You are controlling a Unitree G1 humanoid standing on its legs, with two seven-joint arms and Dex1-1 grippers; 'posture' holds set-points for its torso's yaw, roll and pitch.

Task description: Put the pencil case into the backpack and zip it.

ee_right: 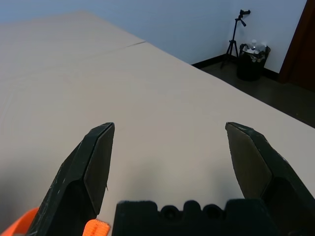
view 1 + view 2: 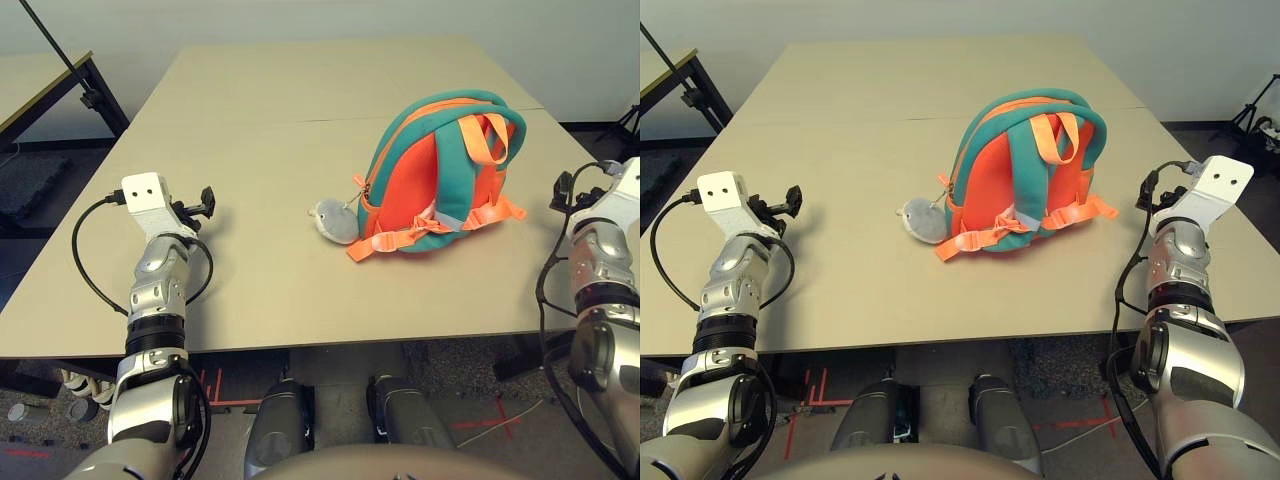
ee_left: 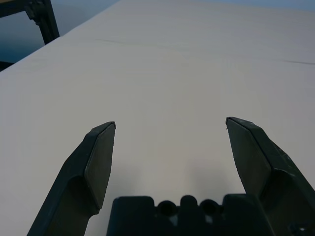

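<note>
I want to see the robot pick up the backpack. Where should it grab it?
Probably the orange top handle loop of the backpack. The bag stands upright with its strap side facing the robot, and that loop arches free at the top, so fingers could slip around it. The right end effector, open and empty beside the bag, could come from the right and above.

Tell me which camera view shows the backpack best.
The right eye view: the whole backpack stands near the picture's middle, straps facing the camera, plush toy beside it. The left eye view shows it whole too, further right. The right wrist view catches just an orange scrap at its edge, apparently a strap.
</note>
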